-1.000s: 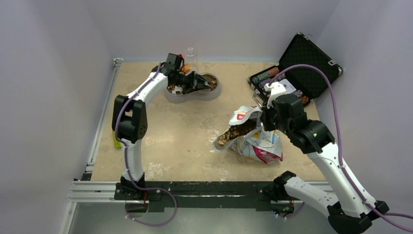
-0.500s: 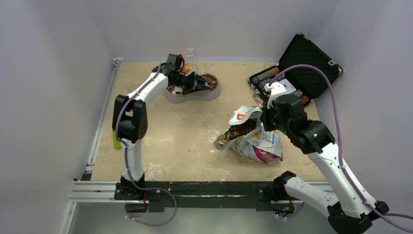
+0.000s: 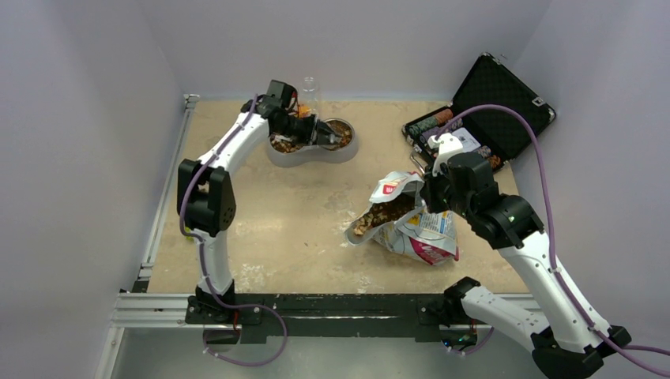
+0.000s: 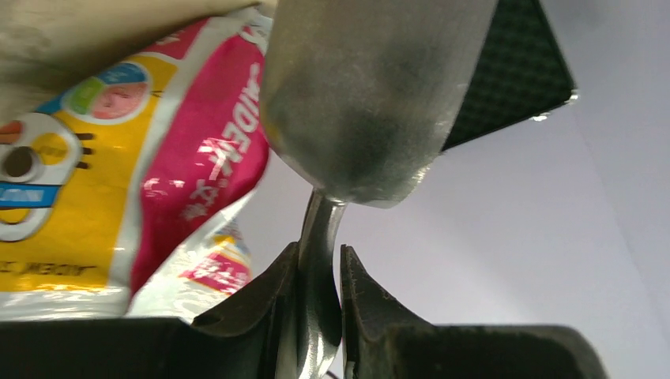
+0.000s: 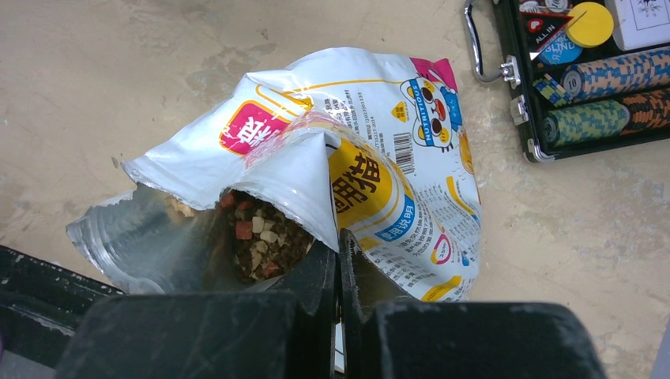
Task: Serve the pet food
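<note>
Seen from above, the left gripper (image 3: 314,131) sat over the double bowl (image 3: 351,150) in the upper middle of the frame and covered much of it. The scoop (image 4: 371,95) could hardly be picked out there. The left wrist view was very close and soft. Only a bare metal face of the scoop filled the top centre, so I couldn't tell if it carried any kibble. The bag (image 5: 411,197) was cut off at that view's left edge, and the case (image 3: 498,95) was only a dark corner at upper right. In the right wrist view the gripper body blocked the bottom strip and the case ran off the upper right corner.

The left gripper was clamped on the scoop's thin handle, one finger on each side. The right gripper (image 5: 338,260) was pinched tight on the bag's torn top edge, with the flap raised.

The pet food (image 5: 265,237) lay inside the bag mouth, just left of the right fingertips, low in the centre of the frame. From above, that heap was well apart from the left gripper, down and to the right of it. More brown kibble showed in the bowl's wells right beside the left gripper, partly hidden.

The bag lay on its side on the table (image 3: 261,237), mouth toward the lower left. The case stood open at upper right with poker chips (image 5: 608,75) in rows. A clear bottle (image 3: 310,87) stood just behind the bowl.
</note>
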{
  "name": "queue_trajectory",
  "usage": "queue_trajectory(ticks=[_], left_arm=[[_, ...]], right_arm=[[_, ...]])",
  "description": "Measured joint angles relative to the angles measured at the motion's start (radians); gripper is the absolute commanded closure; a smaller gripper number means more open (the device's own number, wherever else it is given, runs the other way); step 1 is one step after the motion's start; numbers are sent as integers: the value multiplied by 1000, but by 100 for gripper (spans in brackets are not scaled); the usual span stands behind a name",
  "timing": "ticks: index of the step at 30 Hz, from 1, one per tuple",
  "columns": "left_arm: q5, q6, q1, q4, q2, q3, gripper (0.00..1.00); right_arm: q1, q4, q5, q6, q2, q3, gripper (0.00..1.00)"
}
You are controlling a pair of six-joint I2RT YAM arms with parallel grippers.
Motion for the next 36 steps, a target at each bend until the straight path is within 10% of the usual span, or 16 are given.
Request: queue_trajectory(ticks=[14, 19, 31, 36], left_arm=[[-436, 704, -34, -241, -419, -248, 100], [-540, 815, 107, -59, -579, -622, 100], [-649, 1010, 237, 73, -387, -618, 100], [-589, 1026, 282, 114, -261, -601, 68]], right_arm=[[-6, -2, -76, 13, -14, 0, 100], [-6, -8, -110, 22, -31, 0, 100], [-6, -24, -152, 42, -72, -1, 100], [-6, -26, -152, 46, -70, 0, 100]])
